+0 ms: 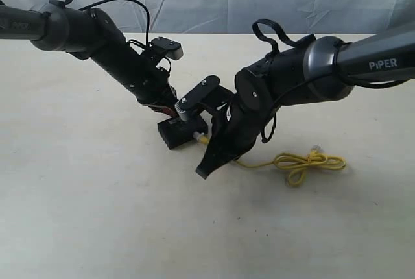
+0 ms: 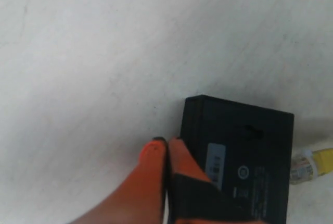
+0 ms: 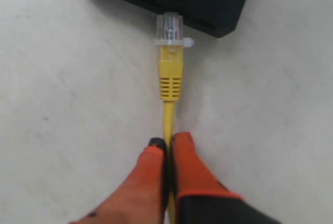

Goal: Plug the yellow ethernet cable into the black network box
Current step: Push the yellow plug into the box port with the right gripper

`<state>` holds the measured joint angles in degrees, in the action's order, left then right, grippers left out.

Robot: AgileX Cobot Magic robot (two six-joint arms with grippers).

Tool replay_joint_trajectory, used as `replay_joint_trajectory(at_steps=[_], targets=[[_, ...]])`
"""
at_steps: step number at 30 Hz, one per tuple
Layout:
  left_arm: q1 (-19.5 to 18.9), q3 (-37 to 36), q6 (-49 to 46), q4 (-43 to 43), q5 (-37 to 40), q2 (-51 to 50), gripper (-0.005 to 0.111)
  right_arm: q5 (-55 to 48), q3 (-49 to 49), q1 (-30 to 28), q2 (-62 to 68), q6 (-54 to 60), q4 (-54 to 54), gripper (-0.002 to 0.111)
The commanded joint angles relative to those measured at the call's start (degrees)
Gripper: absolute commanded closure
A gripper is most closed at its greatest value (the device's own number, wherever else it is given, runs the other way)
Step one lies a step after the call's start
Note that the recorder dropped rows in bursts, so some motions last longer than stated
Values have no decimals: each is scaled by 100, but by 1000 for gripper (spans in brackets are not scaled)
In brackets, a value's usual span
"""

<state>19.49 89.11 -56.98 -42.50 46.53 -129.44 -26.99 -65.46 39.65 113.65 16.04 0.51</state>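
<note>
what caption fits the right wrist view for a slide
The right hand pinches the cable, its plug at the edge of the box.

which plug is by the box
The plug on the cable end in the right gripper, at the box's edge; the other plug lies free past the knot.

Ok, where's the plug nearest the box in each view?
Exterior: plug at picture centre, against the box's right side.
Left wrist: plug at the picture's right edge, beside the box.
Right wrist: plug upper centre, tip at the box, cable running back to the fingers.
Shared landmark: the black box.
</note>
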Motion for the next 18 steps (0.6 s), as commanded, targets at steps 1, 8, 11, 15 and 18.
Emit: replay_joint_trajectory(at_steps=[1,8,11,15,18], targets=[[18,34,-21,-79,41,-20,107,153,13,-17,-8,-11,-51,109],[18,34,-21,-79,124,-20,107,-19,13,-17,-8,100,-159,109],[18,34,-21,-79,138,-20,107,88,13,-17,-8,138,-305,109],[18,34,-21,-79,138,-20,107,198,13,-17,-8,138,-477,109],[18,34,-21,-79,138,-20,107,102,13,-17,-8,138,-641,109]])
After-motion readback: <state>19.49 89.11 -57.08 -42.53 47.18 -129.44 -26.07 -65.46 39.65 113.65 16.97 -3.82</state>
